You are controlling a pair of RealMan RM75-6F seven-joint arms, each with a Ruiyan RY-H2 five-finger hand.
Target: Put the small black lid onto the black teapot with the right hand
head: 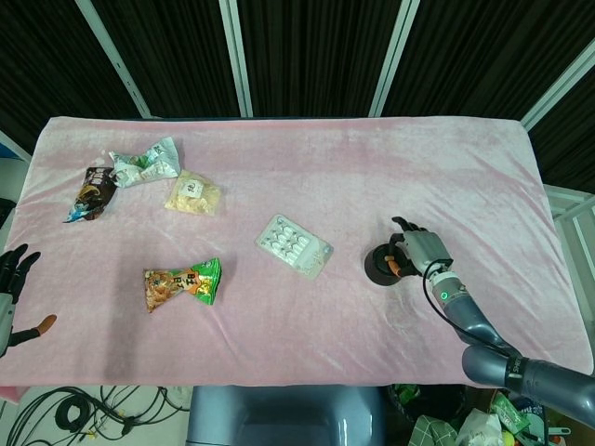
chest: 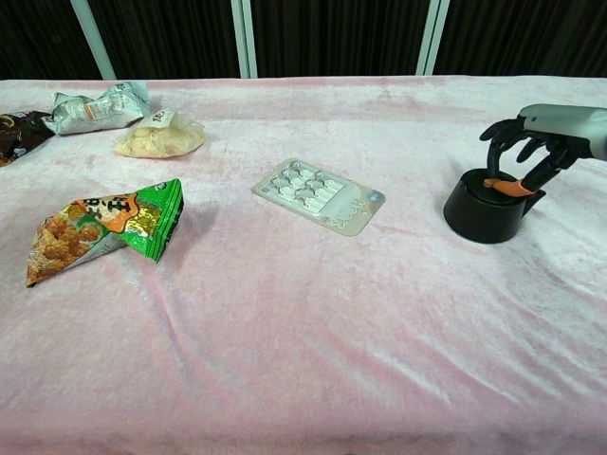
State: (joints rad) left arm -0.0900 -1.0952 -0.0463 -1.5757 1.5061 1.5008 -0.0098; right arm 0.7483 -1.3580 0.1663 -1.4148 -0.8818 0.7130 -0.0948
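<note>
While your right hand (chest: 531,152) hangs over the black teapot (chest: 482,209) at the right of the pink table (head: 307,167), its dark fingers (chest: 501,136) curl down around the pot's top and the orange-tipped thumb lies at the middle of the lid. The small lid is already seated; it blends into the pot. Your left hand (head: 13,288) sits off the table's left edge, fingers spread, holding nothing. A blister pack (chest: 319,195) lies left of the teapot, well apart.
</note>
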